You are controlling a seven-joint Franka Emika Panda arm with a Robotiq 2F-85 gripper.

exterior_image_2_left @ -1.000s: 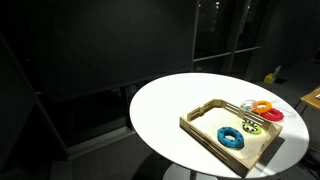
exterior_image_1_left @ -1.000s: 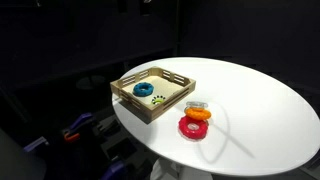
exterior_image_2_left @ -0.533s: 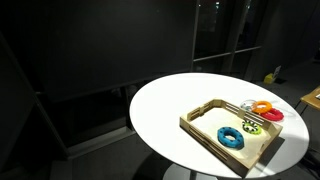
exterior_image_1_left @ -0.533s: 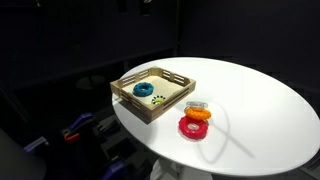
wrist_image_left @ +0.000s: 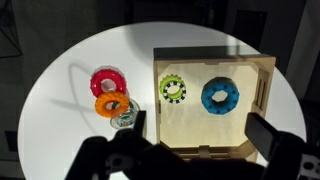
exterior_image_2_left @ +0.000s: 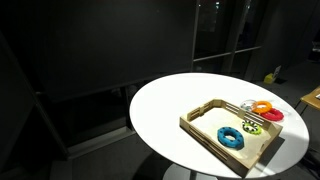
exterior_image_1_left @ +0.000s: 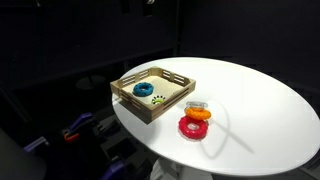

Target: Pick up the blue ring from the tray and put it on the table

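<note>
The blue ring (wrist_image_left: pixel 221 97) lies flat on the tray's pale floor, close to one side wall; you can see it in both exterior views too (exterior_image_1_left: pixel 143 89) (exterior_image_2_left: pixel 231 137). Just beside it, not touching, sits a green ring (wrist_image_left: pixel 173 90) with a black-and-white chequered face. The tray (wrist_image_left: pixel 210 57) stands near the edge of the table (wrist_image_left: pixel 60 95).

Outside the tray, near it on the white top, a red ring (wrist_image_left: pixel 107 80) lies flat with an orange ring (wrist_image_left: pixel 109 104) overlapping its edge. A small clear thing (wrist_image_left: pixel 126 118) touches the orange one; I can't make out what it is.

The gripper (wrist_image_left: pixel 195 150) hangs above the tray's near wall, well clear of the rings, its two dark fingers (wrist_image_left: pixel 272 137) spread wide apart with nothing between them.
</note>
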